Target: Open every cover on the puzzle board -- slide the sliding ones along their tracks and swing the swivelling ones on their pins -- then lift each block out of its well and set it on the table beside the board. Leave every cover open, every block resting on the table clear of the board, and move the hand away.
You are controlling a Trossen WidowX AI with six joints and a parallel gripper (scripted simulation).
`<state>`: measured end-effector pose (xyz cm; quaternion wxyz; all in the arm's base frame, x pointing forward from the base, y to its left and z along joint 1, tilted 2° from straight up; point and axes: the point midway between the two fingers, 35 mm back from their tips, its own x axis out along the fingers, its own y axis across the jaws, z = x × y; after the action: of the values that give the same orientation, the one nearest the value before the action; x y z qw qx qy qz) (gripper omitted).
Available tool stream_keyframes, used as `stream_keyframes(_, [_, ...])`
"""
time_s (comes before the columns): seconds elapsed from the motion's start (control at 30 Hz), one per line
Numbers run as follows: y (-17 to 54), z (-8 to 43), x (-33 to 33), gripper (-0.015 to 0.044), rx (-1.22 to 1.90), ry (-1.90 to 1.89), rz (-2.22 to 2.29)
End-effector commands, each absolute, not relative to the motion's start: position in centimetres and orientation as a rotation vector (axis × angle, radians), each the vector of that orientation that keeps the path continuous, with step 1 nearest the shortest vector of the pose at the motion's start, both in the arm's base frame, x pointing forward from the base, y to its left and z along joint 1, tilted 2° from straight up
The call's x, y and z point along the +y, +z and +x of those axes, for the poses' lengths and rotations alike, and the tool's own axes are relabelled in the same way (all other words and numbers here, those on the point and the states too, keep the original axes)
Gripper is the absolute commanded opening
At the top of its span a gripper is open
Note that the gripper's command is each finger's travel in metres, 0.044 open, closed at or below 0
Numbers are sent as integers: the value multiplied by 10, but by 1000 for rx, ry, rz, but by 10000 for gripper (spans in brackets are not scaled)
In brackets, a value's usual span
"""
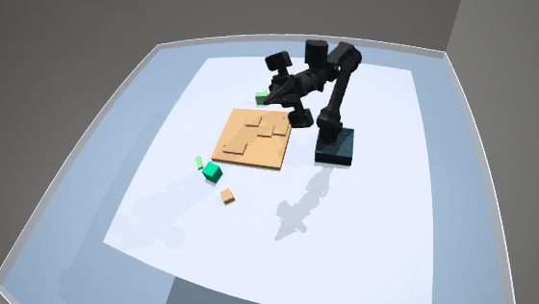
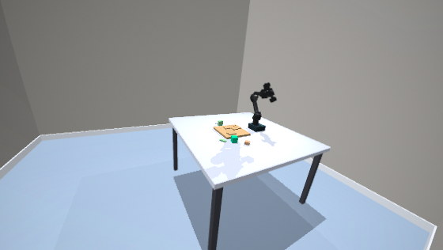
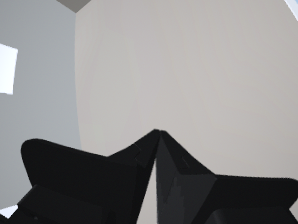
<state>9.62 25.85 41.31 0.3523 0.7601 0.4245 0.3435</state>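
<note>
The tan puzzle board (image 1: 262, 158) (image 2: 221, 131) lies flat on the table. Several thin covers of the same tan show on it; I cannot make out the wells or tell each cover's position. Four blocks lie on the table clear of the board: a light green block (image 1: 261, 98) (image 2: 220, 123) beyond the far edge, a thin light green block (image 1: 198, 163) (image 2: 223, 140), an emerald green cube (image 1: 212, 171) (image 2: 234, 139) and an orange block (image 1: 227, 195) (image 2: 247, 142) on the near side. My gripper (image 1: 266, 102) (image 3: 158, 135) is shut and empty, high above the table.
The arm's dark base (image 1: 334, 150) (image 2: 256, 126) stands to the right of the board. The arm is raised, and in the top view the hand partly overlaps the light green block's image. The wrist view shows walls beyond the fingertips.
</note>
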Motion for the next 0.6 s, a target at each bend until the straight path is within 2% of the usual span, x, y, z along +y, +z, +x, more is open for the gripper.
stream_keyframes(0.0, [401,113,264,0,1020,837,1871])
stream_keyframes(0.57, [349,182,267,0,803,611,1509])
